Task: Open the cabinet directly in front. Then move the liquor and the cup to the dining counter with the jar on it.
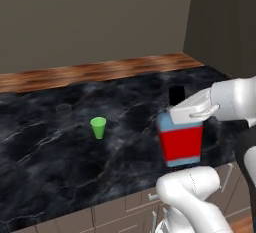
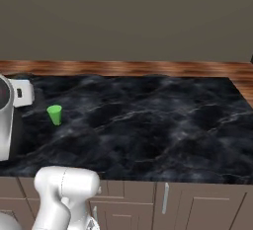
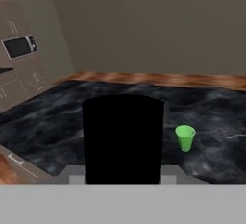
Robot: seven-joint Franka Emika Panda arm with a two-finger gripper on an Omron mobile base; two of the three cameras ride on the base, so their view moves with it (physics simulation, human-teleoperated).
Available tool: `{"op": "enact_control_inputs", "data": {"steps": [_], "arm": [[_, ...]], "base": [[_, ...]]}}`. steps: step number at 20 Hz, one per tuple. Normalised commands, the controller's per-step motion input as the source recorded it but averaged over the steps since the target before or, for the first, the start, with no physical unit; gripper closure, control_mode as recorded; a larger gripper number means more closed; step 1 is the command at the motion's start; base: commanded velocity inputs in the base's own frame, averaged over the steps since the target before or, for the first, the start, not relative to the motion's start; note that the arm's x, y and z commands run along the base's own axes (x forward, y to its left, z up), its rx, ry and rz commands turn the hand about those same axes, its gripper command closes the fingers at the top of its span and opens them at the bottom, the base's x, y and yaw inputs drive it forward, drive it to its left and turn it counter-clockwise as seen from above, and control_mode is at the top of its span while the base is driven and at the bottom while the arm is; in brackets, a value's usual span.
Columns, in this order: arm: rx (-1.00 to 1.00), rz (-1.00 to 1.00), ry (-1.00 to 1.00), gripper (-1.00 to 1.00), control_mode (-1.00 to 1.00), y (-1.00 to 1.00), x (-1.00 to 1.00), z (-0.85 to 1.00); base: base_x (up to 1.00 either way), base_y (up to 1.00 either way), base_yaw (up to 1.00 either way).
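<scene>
The liquor [image 1: 181, 144] is gripped by the claw [image 1: 186, 113] and held over the near right part of the black marble tabletop [image 1: 60, 162]. In the left base view the bottle is seen with its pale blue body, red label and black cap [image 1: 176, 95] pointing up and away, the whole bottle tilted slightly. The claw is clenched on its upper body — the white hand lies across it just below the cap. Whether the bottle's base touches the slab cannot be told from these views.

In the hand view the black cap [image 3: 123, 139] is seen large and close, between the two fingertips at the bottom.

The cup [image 1: 98, 127] stands upright on the tabletop, well apart from the bottle and to its left in the left base view. It is also seen in the right base view [image 2: 55, 115], near the left edge, and to the right of the cap in the hand view [image 3: 185, 138].

A brown wooden strip [image 1: 95, 72] runs along the far edge of the slab. Taupe drawer fronts [image 2: 163, 202] with silver handles are seen below the near edge.
</scene>
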Motion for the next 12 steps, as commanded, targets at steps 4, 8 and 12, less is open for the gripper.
{"op": "enact_control_inputs", "data": {"steps": [4,8,12], "arm": [[-0.05,0.0,-0.06,1.0,-1.0,0.0,0.0,-0.58],[0.0,0.0,-0.16,1.0,-1.0,-0.06,0.29,-0.24],[0.01,0.01,-0.06,1.0,-1.0,-0.14,0.87,-0.2]], "base": [[0.0,0.0,0.0],[0.0,0.0,0.0],[0.0,0.0,0.0]]}}
